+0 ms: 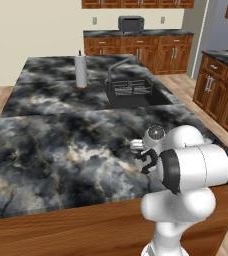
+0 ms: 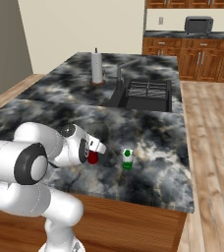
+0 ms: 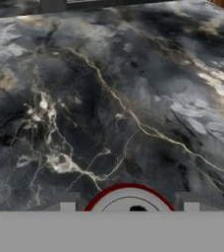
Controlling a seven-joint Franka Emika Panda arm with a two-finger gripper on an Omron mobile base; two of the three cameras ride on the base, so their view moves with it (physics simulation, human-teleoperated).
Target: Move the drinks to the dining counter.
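The red can (image 2: pixel 92 157) sits between the fingers of my gripper (image 2: pixel 95 153), which is shut on it, low over the near part of the dining counter (image 2: pixel 148 128). In the hand view the can's red-rimmed top (image 3: pixel 128 197) shows between the two fingertips (image 3: pixel 67 203), with marbled stone stretching beyond it. I cannot tell whether the can touches the stone. The white carton (image 2: pixel 127 158) with its green base stands upright on the counter, a short way to the right of the can. In the left base view my own arm (image 1: pixel 196 167) covers both drinks.
An inset sink (image 1: pixel 131 92) with a faucet and a dish rack lies mid-counter. A paper towel roll (image 1: pixel 81 71) stands left of it. A black toaster (image 1: pixel 131 23) sits on the far worktop. The counter's front edge (image 2: pixel 133 199) runs close below the can.
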